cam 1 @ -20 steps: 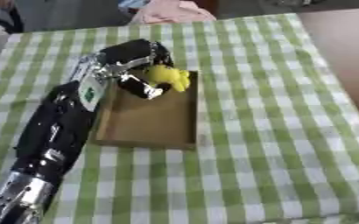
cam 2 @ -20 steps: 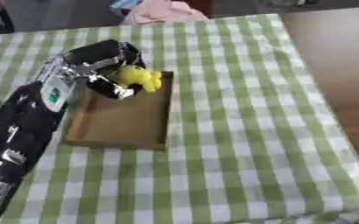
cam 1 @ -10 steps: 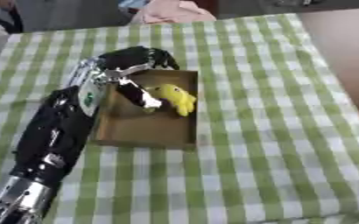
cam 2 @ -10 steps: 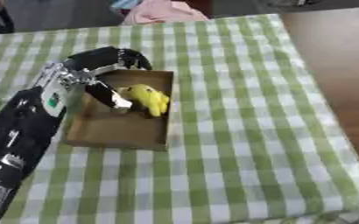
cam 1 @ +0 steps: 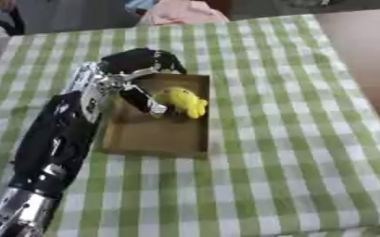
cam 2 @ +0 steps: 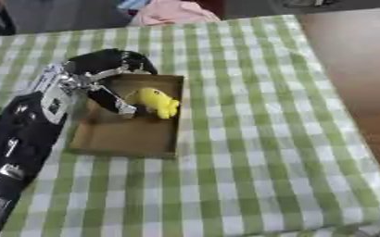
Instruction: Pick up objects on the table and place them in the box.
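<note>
Green-checked tablecloth throughout — brown box left of centre holds a yellow object; left hand above it, fingers spread, holding nothing.

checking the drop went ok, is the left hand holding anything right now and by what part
Nothing is held. The left hand is open over the box, and the yellow toy lies inside, clear of the fingers.

table — green-and-white checked cloth | on it: shallow brown box (left of centre)
</note>
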